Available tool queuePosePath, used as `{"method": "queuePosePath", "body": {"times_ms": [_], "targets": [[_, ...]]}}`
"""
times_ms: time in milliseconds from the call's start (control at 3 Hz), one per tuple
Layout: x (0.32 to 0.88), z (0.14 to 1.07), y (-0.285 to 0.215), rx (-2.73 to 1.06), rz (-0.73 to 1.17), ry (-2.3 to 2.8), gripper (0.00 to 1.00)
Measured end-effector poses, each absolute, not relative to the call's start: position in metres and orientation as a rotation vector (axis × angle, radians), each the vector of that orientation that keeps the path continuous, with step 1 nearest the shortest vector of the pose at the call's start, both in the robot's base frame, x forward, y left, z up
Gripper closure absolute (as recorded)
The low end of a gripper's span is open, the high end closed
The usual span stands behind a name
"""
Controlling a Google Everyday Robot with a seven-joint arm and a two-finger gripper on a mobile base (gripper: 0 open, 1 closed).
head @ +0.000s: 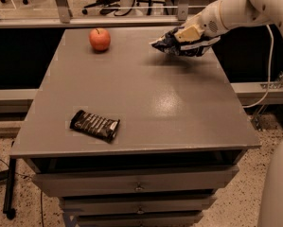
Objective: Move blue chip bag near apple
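Observation:
The red-orange apple sits at the far left of the grey table. My gripper is at the far right of the table, shut on the dark blue chip bag. The bag is lifted a little off the table and casts a shadow below it. The bag's silvery end points left toward the apple, still well apart from it. My white arm comes in from the upper right.
A flat black-and-white wrapped bar lies near the table's front left. Drawers sit below the tabletop. A rail runs behind the table, with office chairs beyond. A white cable hangs at the right.

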State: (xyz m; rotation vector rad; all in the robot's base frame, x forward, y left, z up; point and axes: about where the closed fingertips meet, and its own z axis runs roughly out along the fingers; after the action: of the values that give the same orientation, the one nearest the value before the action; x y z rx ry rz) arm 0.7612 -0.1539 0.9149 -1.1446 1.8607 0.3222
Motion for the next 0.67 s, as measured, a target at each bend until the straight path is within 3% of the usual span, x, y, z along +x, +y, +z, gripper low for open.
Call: {"method": "queuePosePath", "body": {"times_ms": [333, 667], "targets": [[0.7611, 0.9142, -0.1511, -1.150, 0.326, 1.857, 1.00], [0.7611, 0.9141, -0.1511, -1.150, 0.326, 1.857, 1.00]]}}
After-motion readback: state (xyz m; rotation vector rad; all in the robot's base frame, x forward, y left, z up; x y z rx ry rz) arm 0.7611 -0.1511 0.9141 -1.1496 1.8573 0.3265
